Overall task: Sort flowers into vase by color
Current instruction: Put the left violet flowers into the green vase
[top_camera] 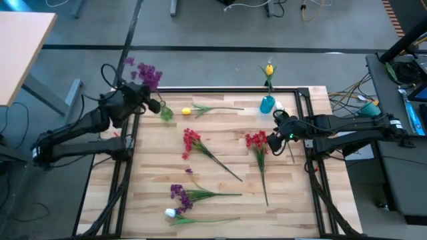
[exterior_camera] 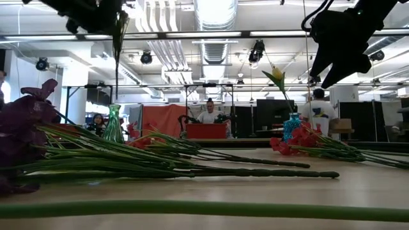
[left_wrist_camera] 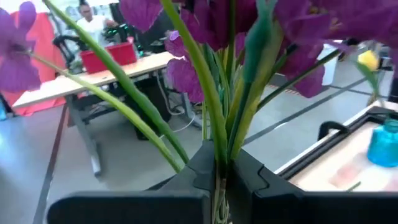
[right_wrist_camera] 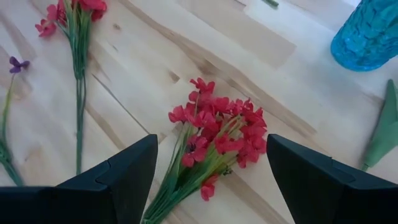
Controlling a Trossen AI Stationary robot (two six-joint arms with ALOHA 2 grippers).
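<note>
High view shows my left claw (top_camera: 142,92) pinching a purple flower (top_camera: 148,75) by its stem, blooms above me, the green vase (top_camera: 166,113) just beside and below. I judge I am mid-delivery; next I must let go of the stem, its tip already in that narrow mouth. My right claw (top_camera: 280,131), fingers spread, hovers over a red flower (top_camera: 256,141), blue vase (top_camera: 267,104) near.

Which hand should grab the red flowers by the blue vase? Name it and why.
Right. The right hand hangs open directly over those red flowers, near the blue vase. The left hand is shut on purple flowers at the far corner.
</note>
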